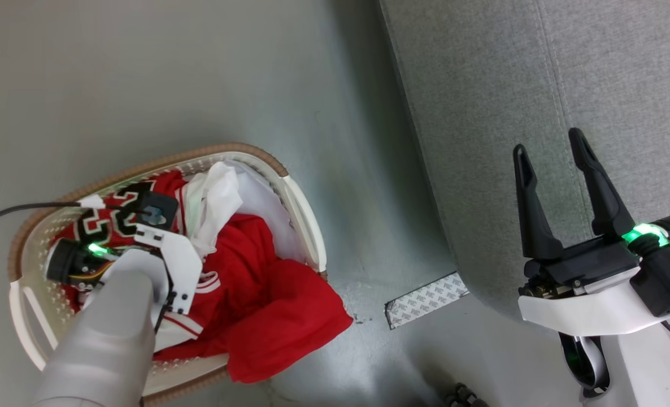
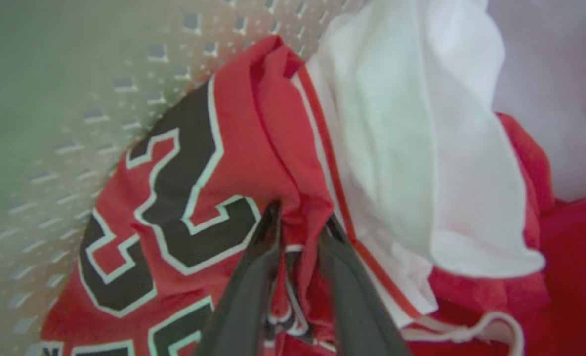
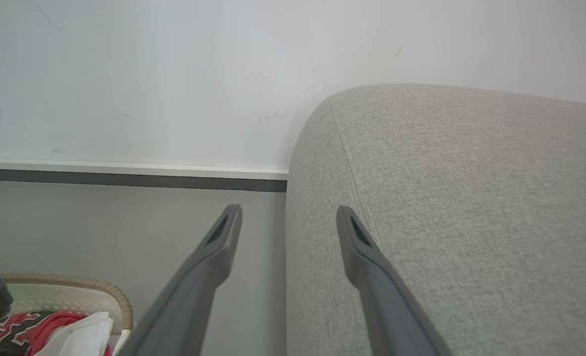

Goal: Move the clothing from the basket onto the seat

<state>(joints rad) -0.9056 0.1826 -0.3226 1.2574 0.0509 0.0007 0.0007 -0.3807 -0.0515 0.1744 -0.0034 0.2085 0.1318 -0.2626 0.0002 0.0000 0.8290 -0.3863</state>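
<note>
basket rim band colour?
Brown rim band, on a white basket. Clearest in the head view.

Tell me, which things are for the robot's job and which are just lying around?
For the job: red clothing, white basket, grey seat, left claw pinching the clothing.
Just lying around: patterned strip on the floor, dark skirting board along the wall.
</note>
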